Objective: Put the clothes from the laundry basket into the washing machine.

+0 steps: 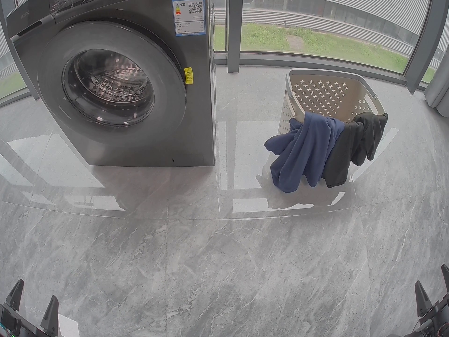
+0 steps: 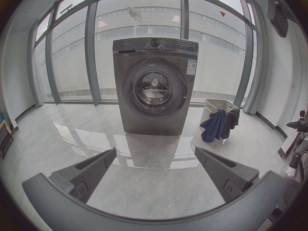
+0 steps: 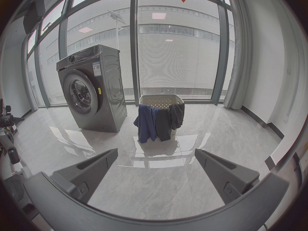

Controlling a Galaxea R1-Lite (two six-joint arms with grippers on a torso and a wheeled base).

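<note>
A grey front-loading washing machine stands on the floor at the left, its round door closed over the drum. To its right sits a beige laundry basket with a blue garment and dark garments draped over its near rim. The washing machine and basket also face the wrist cameras from afar. My left gripper is open and holds nothing, low at the near left. My right gripper is open and holds nothing, low at the near right.
Glossy grey marble floor stretches wide between me and the machine and basket. Tall windows and a pillar stand behind them. A curtain hangs at the far right.
</note>
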